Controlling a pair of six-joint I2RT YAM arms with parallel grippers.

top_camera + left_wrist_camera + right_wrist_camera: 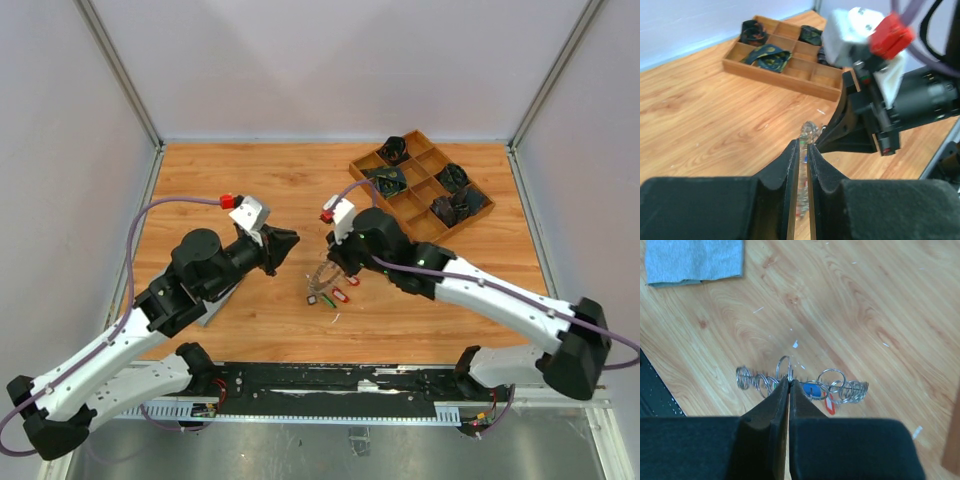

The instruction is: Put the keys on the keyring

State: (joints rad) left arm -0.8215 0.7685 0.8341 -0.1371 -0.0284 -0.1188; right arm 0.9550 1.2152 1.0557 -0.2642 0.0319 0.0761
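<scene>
The keyring (790, 376), a silver ring strung with many small wire loops, hangs just above the wood. My right gripper (790, 380) is shut on its wire at the top. A blue tag (812, 389) and a red tag (829, 402) dangle from it. From above, the keyring (320, 274) is at mid-table under my right gripper (336, 262). Keys with a white tag (312, 299), a green tag (327, 298) and a red tag (340, 296) hang from the ring. My left gripper (293, 244) hovers left of the ring, its jaws a narrow slit apart, nothing between them. The keyring (809, 131) shows blurred beyond my left gripper (803, 146).
A wooden compartment tray (468, 218) with dark items stands at the back right, also seen as the tray (785, 80) in the left wrist view. A grey cloth (695, 260) lies on the table near the left arm. The right arm's wrist (875, 115) is close in front of my left fingers.
</scene>
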